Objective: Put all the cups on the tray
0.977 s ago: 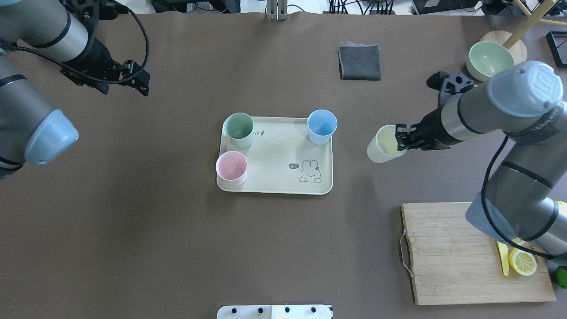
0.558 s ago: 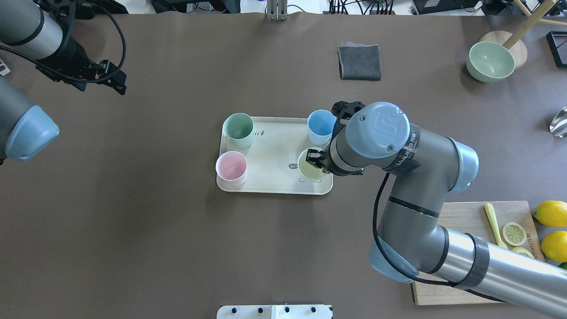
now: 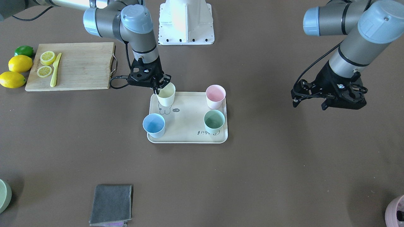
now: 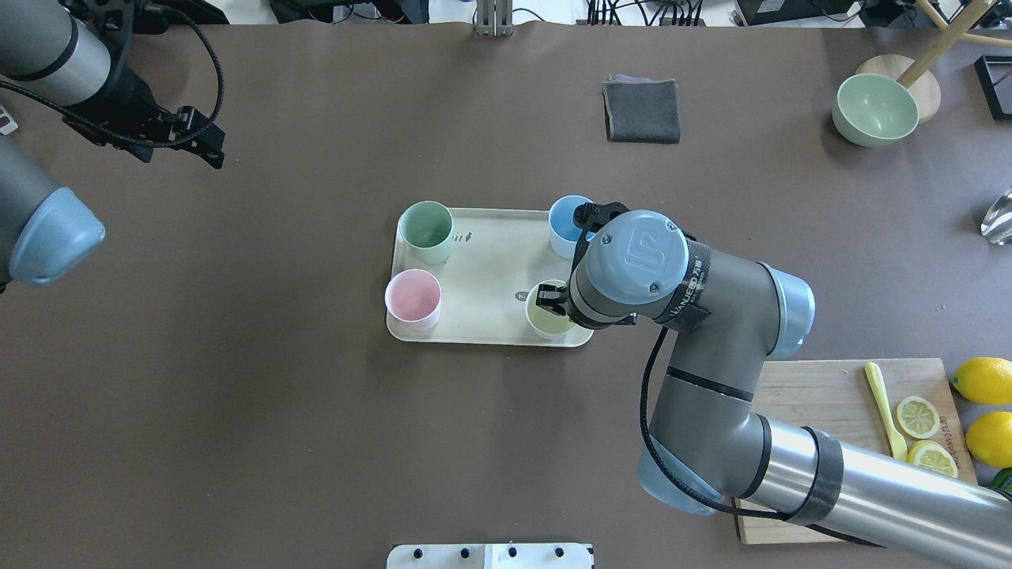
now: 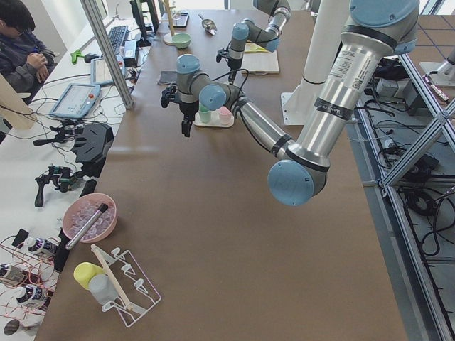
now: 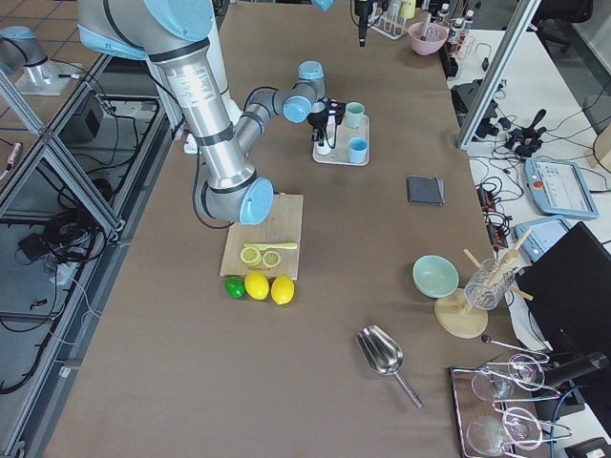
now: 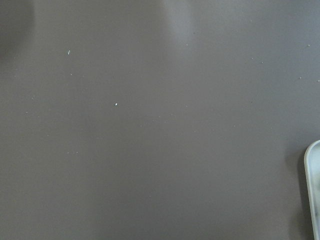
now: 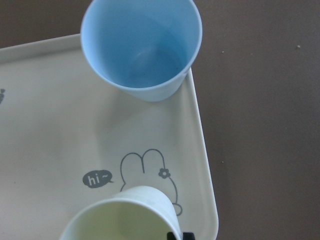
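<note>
The cream tray lies mid-table, also in the front view. On it stand the mint green cup, the pink cup and the light blue cup. My right gripper is shut on the rim of the pale yellow cup, which is at the tray's near right corner over the rabbit drawing, slightly tilted. The right wrist view shows the yellow cup below the blue cup. My left gripper is open and empty, far left above bare table.
A wooden cutting board with lemon slices and a yellow knife lies near right, whole lemons beside it. A grey cloth and a pale green bowl sit at the far side. A mauve pot is at the far left corner.
My right arm carried the yellow cup from the table right of the tray onto the tray's near right corner and lowered it. My left arm stayed at the far left.
</note>
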{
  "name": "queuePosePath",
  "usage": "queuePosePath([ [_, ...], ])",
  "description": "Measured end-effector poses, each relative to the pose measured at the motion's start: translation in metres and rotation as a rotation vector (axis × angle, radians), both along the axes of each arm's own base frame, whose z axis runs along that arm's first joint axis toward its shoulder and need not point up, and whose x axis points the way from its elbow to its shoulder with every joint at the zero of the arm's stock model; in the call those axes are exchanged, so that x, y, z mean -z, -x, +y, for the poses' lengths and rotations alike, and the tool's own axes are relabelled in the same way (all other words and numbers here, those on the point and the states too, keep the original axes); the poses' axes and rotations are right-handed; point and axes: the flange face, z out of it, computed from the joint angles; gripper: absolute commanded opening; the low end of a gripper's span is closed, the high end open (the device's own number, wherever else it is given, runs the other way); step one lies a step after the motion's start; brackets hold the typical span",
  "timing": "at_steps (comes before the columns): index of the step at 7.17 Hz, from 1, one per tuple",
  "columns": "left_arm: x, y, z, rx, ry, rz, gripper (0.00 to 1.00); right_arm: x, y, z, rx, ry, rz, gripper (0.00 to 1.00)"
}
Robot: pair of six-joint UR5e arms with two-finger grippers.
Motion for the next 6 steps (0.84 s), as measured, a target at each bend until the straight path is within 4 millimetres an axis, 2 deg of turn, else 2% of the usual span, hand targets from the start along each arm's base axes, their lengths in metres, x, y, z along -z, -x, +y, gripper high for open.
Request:
queuePosePath([
  [2, 0.000, 0.001, 0.000, 0.002, 0.002, 0.000, 0.98, 0.003, -0.009, -0.009, 0.010, -0.027, 0.000, 1.00],
  [3, -0.001, 0.004, -0.002, 0.005, 0.004, -0.002, 0.98, 0.007, -0.025, -0.025, 0.011, -0.045, -0.007, 1.00],
  [4, -0.004, 0.014, -0.005, 0.011, 0.010, 0.001, 0.98, 0.007, -0.056, -0.053, 0.027, -0.061, -0.011, 1.00],
  [5, -0.013, 0.030, -0.007, 0.004, 0.017, 0.010, 0.98, 0.004, -0.102, -0.091, 0.056, -0.074, -0.007, 1.00],
  [6, -0.032, 0.056, -0.007, -0.009, 0.014, 0.009, 0.98, -0.003, -0.158, -0.128, 0.083, -0.088, -0.002, 1.00],
])
